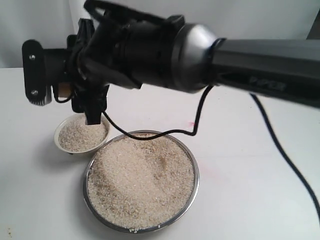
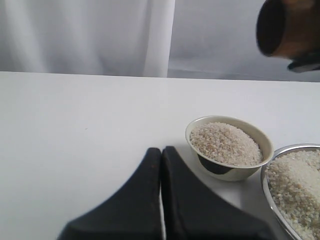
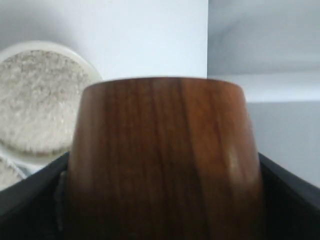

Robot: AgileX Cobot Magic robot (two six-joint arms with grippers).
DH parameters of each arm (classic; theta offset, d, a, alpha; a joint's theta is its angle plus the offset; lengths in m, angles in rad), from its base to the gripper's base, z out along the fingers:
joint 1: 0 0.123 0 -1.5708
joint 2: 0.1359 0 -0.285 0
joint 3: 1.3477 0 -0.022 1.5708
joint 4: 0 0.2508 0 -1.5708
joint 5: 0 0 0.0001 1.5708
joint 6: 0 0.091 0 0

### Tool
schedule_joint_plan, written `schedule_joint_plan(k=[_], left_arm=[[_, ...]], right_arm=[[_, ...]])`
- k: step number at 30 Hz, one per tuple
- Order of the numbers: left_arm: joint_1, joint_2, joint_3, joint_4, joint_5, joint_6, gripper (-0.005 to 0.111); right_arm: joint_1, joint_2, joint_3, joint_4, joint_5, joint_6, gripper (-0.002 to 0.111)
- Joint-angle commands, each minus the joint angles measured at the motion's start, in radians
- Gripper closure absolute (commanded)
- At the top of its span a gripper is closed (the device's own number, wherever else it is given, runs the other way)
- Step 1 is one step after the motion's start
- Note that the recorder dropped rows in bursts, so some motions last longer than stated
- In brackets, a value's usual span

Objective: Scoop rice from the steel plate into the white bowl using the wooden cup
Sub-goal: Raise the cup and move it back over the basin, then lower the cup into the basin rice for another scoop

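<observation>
Right gripper pinches the reddish-brown wooden cup between its black fingers, tipped sideways above the round cream-white bowl heaped with beige rice. Left gripper: fingers pressed together, bowl just beyond their tips.

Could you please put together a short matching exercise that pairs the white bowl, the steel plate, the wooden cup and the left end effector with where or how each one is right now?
Things:
1. white bowl
2. steel plate
3. wooden cup
4. left end effector

Place or state:
A. Shut, with nothing between its fingers
B. Nearest the exterior camera, spread with rice
C. Clamped in the right end effector, off the table
D. Heaped with rice, just below the right end effector

Pairs: 1-D, 2-B, 3-C, 4-A
</observation>
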Motion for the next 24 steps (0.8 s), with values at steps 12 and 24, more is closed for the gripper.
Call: schedule_joint_plan(k=[12, 24], left_arm=[[-0.004, -0.003, -0.003, -0.005, -0.005, -0.004, 0.107], [-0.004, -0.003, -0.003, -0.005, -0.005, -0.006, 0.107]], right_arm=[[-0.044, -0.146, 0.372, -0.11, 0.213, -0.094, 0.108], [-0.054, -0.033, 0.443, -0.128, 0.175, -0.18, 0.108]])
